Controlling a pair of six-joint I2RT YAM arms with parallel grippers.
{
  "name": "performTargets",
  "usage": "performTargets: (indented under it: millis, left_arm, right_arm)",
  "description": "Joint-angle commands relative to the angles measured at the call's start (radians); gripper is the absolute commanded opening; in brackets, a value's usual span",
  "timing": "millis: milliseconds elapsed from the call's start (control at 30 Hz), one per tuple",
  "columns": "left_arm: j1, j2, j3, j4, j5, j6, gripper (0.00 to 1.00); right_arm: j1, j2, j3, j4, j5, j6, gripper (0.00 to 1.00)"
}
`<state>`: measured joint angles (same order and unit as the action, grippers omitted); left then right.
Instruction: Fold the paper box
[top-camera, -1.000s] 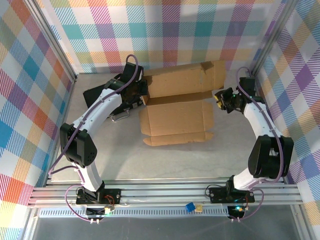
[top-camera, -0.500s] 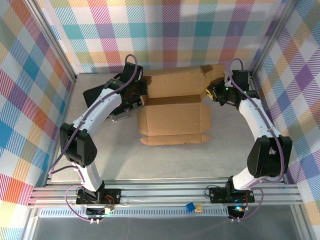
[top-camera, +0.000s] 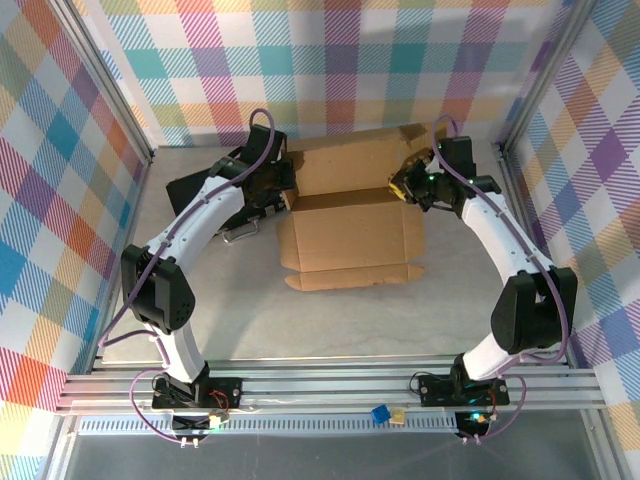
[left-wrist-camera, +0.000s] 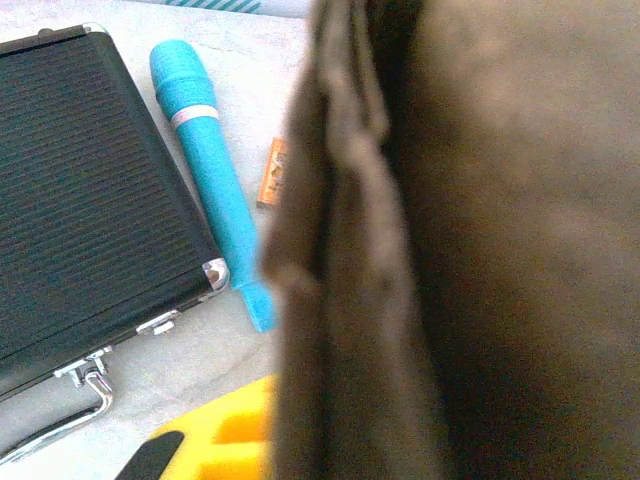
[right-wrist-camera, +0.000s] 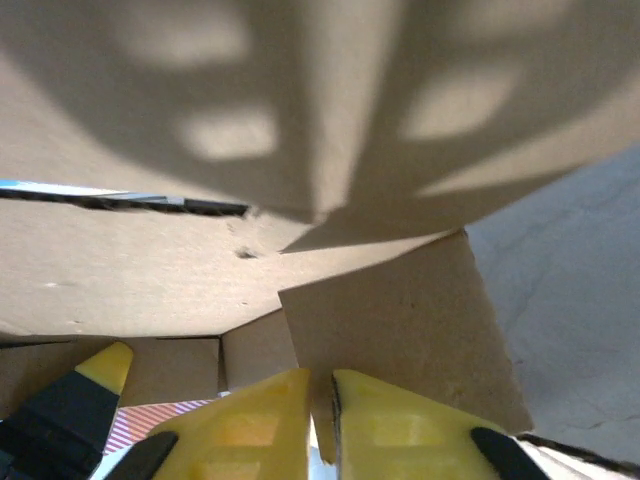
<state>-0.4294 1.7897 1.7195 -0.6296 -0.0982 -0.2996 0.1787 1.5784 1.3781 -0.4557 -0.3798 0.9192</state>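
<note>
Top external view: the brown corrugated cardboard box (top-camera: 350, 235) lies part-folded at 12 o'clock on the grey desk (top-camera: 250, 310). Left jaws clamp its 9 o'clock edge. Right jaws, nearly shut, are at the 3 o'clock side flap (right-wrist-camera: 400, 330). Step in hand, as judged: side-wall folding. Next move: swing that flap inward without tearing.

No writing, number or brand can be read anywhere. The small orange-brown tag (left-wrist-camera: 272, 172) on the pale worktop (left-wrist-camera: 190, 365), just beside the turquoise cylindrical tool (left-wrist-camera: 210, 180), bears a few dark marks, but they are too blurred to make out. The brown corrugated cardboard box (top-camera: 350, 235) shows plain, unprinted faces in the top view and in both wrist views. The black ribbed case (left-wrist-camera: 80, 180) shows its ribbing and metal fittings, with no label legible on it.
</note>
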Motion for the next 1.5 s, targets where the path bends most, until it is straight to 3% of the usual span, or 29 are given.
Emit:
performTargets:
  millis: [0, 400, 633, 833, 967, 1067, 1133, 1333, 1467]
  left_arm:
    - [0.009, 0.000, 0.045, 0.014, 0.002, -0.038, 0.00]
    - [0.018, -0.013, 0.042, 0.011, 0.020, -0.053, 0.00]
    - [0.026, -0.017, 0.034, -0.006, 0.018, -0.042, 0.00]
    - [0.044, -0.015, 0.042, -0.032, 0.045, -0.035, 0.00]
    - [0.066, 0.003, 0.074, -0.072, 0.111, -0.024, 0.00]
    - [0.084, 0.031, 0.119, -0.128, 0.173, 0.000, 0.00]
    - [0.093, 0.046, 0.143, -0.161, 0.193, 0.020, 0.00]
    - [0.105, 0.071, 0.181, -0.220, 0.221, 0.082, 0.00]
    - [0.110, 0.083, 0.200, -0.237, 0.237, 0.106, 0.00]
  right_arm:
    - [0.016, 0.022, 0.030, -0.056, 0.028, -0.037, 0.10]
    - [0.033, 0.055, 0.083, -0.170, 0.095, -0.145, 0.09]
    - [0.016, -0.017, 0.238, -0.185, 0.059, -0.256, 0.28]
    - [-0.154, -0.071, 0.331, -0.159, -0.148, -0.353, 0.46]
    - [-0.273, -0.086, 0.303, -0.102, -0.240, -0.411, 0.51]
    - [-0.328, -0.070, 0.253, -0.003, -0.356, -0.520, 0.55]
    - [-0.329, -0.041, 0.256, -0.013, -0.414, -0.690, 0.57]
    - [-0.326, 0.004, 0.214, 0.061, -0.434, -0.943, 0.67]
    - [-0.318, 0.047, 0.251, 0.034, -0.351, -1.047, 0.68]
